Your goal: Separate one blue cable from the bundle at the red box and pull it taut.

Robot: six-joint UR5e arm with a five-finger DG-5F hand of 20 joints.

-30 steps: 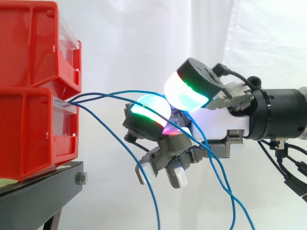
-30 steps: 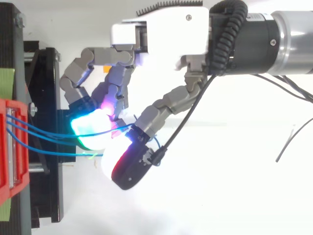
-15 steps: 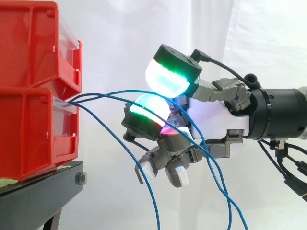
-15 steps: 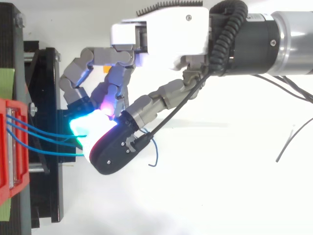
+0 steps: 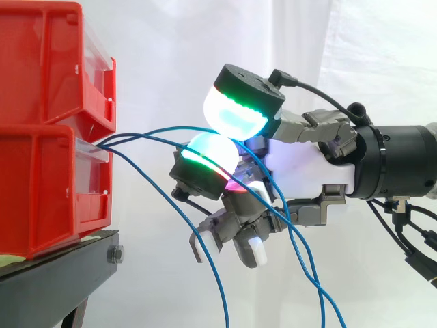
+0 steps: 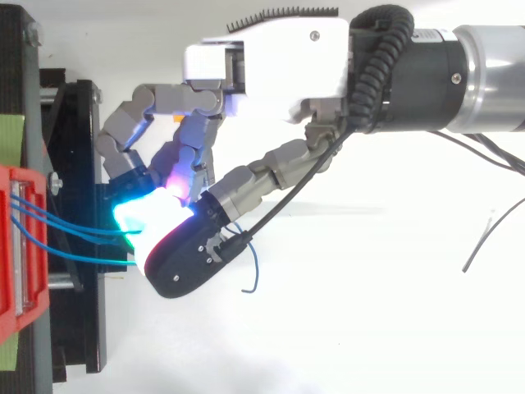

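Note:
Several thin blue cables [image 5: 140, 140] leave the gap between two stacked red bins [image 5: 41, 184] at the left. The upper cable [image 5: 167, 128] arches right and runs between my hand's glowing thumb pad [image 5: 235, 116] and the green-lit finger pad [image 5: 208, 150] just under it; the pads close on it. In front of the hand [image 5: 307, 171] that cable drops to the lower right. The other cables [image 5: 184, 219] sag away below the hand. From above, the hand [image 6: 271, 66] reaches left toward the red bin [image 6: 12, 246], with the cables [image 6: 66, 226] stretching to the pads and a loose end [image 6: 253, 275] beside the thumb.
The bins rest on a black stand [image 5: 61, 266] at the lower left, before a white curtain. The arm comes in from the right. A thin dark wire [image 6: 484, 242] lies on the white surface far right in the top view.
The thumb swung forward from behind the fingers and rose over the green-lit finger pad, trapping the upper cable. The hand stayed in place.

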